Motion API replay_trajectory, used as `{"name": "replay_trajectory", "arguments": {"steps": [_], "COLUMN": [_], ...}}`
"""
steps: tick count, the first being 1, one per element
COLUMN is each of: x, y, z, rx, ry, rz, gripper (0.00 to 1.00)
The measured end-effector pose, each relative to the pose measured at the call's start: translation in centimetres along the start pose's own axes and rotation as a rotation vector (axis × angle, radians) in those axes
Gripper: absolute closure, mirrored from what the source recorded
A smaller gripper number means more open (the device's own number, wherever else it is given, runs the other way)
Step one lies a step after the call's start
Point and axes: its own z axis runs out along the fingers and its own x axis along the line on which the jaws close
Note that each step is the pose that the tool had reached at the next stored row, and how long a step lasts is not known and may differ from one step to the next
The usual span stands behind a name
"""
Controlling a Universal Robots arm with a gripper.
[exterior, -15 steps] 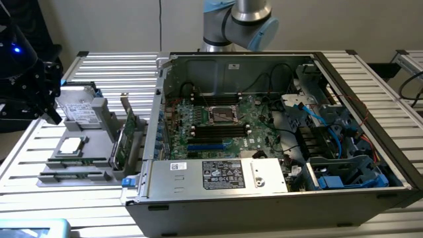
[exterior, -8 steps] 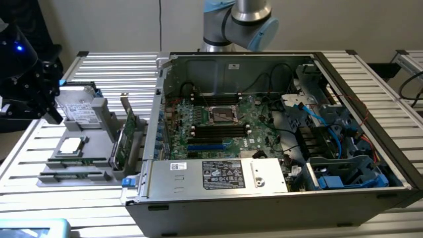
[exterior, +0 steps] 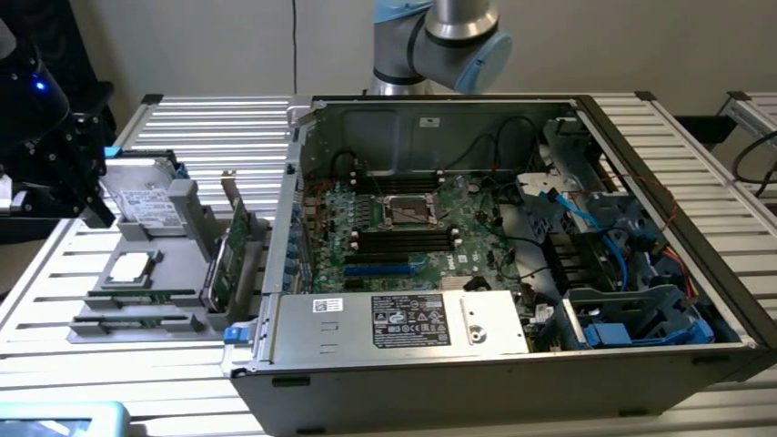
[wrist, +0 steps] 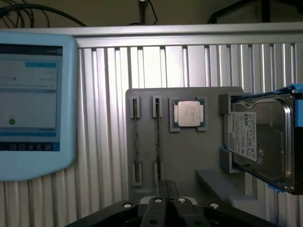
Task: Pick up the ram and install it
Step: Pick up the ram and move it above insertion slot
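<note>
Two ram sticks stand on edge in the slots of a grey holder tray [wrist: 189,161], one [wrist: 136,142] beside the other [wrist: 156,142]. In the exterior view these ram sticks [exterior: 144,296] lie at the tray's near end, to the exterior view's left of the open computer case [exterior: 510,364]. My gripper [wrist: 167,189] is shut with nothing between its fingers and hangs above the tray, just off the ends of the two sticks. Seen from outside, the gripper [exterior: 95,211] is a black body at the far left, over the tray's ram end.
The tray also holds a CPU [wrist: 188,114] and a hard drive [wrist: 258,142]. A taller green expansion card [exterior: 237,264] stands between tray and case. Black memory slots [exterior: 401,238] lie on the motherboard. A light-blue tablet [wrist: 28,104] rests on the slatted table.
</note>
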Motion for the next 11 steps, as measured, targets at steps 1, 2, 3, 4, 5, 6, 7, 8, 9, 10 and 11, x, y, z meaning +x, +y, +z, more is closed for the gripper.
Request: {"name": "replay_trajectory", "arguments": {"steps": [1, 2, 3, 4, 5, 6, 7, 8, 9, 10, 11], "x": [0.0, 0.0, 0.0, 0.0, 0.0, 0.0, 0.0, 0.0, 0.0, 0.0, 0.0], "y": [0.0, 0.0, 0.0, 0.0, 0.0, 0.0, 0.0, 0.0, 0.0, 0.0, 0.0], "z": [0.0, 0.0, 0.0, 0.0, 0.0, 0.0, 0.0, 0.0, 0.0, 0.0, 0.0], "rx": [-0.0003, -0.0003, -0.0003, -0.0003, -0.0003, -0.0003, -0.0003, -0.0003, -0.0003, -0.0003, -0.0003], "ry": [0.0001, 0.0001, 0.0001, 0.0001, 0.0, 0.0001, 0.0, 0.0001, 0.0, 0.0, 0.0], "rz": [0.0, 0.0, 0.0, 0.0, 0.0, 0.0, 0.0, 0.0, 0.0, 0.0, 0.0], "gripper": [0.89, 0.89, 0.89, 0.89, 0.89, 0.89, 0.89, 0.89, 0.88, 0.82, 0.82]}}
